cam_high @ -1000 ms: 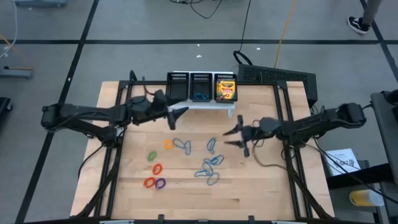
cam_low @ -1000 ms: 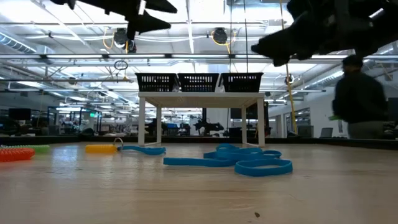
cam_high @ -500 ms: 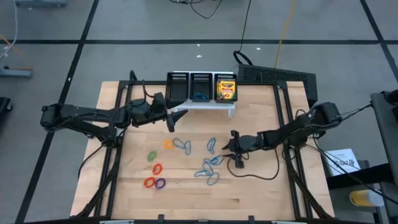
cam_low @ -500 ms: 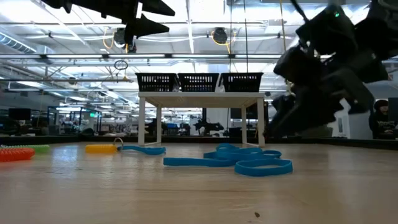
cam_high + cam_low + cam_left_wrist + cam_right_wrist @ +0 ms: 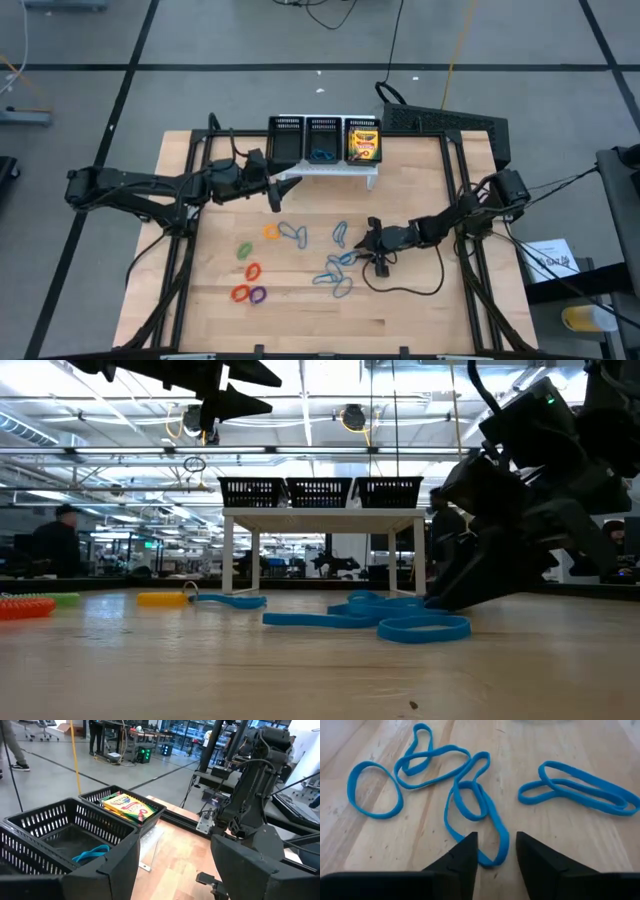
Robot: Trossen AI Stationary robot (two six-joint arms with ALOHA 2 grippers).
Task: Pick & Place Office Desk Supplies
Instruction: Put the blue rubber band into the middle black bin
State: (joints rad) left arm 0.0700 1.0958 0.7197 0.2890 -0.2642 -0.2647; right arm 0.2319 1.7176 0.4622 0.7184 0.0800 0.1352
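Right gripper [image 5: 366, 243] is now sitting low in the centre-right of the overhead frame, having dropped to the tabletop over the last second. Its fingers [image 5: 461, 861] are narrowing but still parted, straddling the near end of a blue loop [image 5: 475, 815] — not yet pinching it, as far as the wrist view shows. In the table-level view the gripper is pressing down at the right edge of the blue loop cluster [image 5: 385, 615], its tips at the wood.

That descent is reading as the start of a grasp: the arm is committing to one band from the tangle, and the fingers closing suggests the pick is moments off.

Left gripper [image 5: 276, 190] is hanging unchanged in the upper-left of the centre, just before the black mesh organiser [image 5: 286, 127], fingers spread wide and empty.

Crayon boxes [image 5: 363, 146] are already lying in the organiser's right-hand bin, and a blue band [image 5: 91, 853] is resting in the middle one. Orange, green, red and purple loops [image 5: 249, 272] are waiting at lower left — plenty remains to sort.
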